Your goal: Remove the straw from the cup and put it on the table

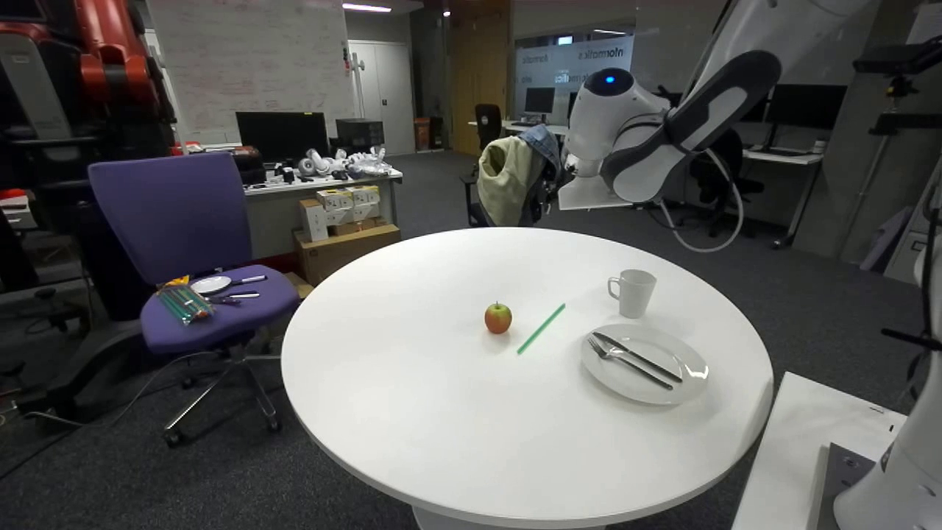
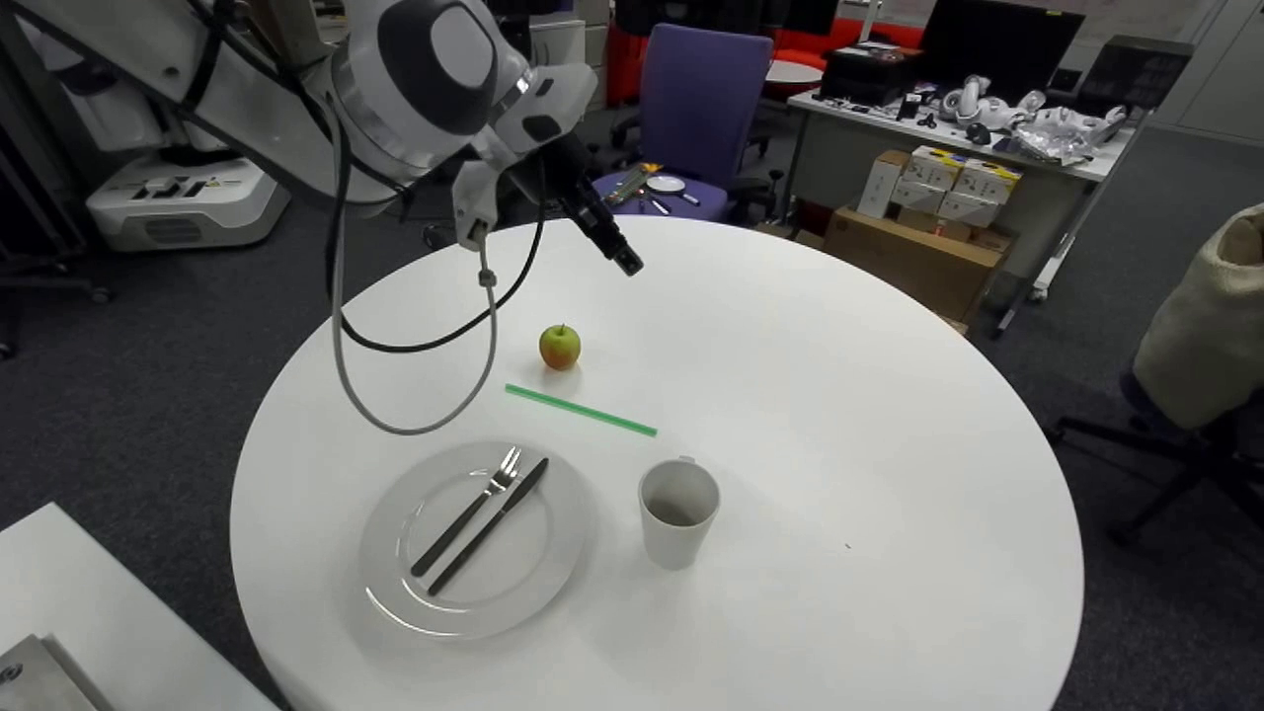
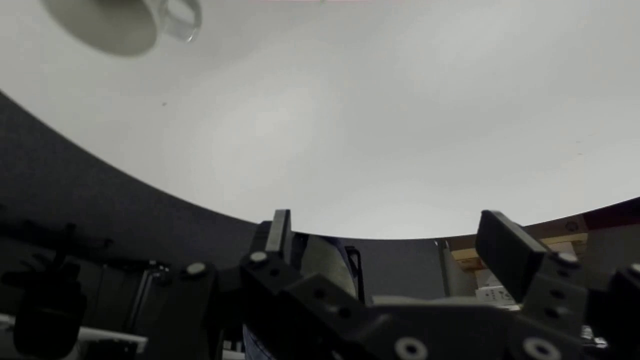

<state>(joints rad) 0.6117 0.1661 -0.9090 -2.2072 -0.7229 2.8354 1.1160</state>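
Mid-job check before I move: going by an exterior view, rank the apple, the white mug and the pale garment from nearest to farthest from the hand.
From the hand:
1. Apple: lower and slightly left in the picture.
2. White mug: on the table, toward the camera.
3. Pale garment: far right, beyond the table's edge.

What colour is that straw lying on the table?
The straw is green; it shows best in an exterior view.
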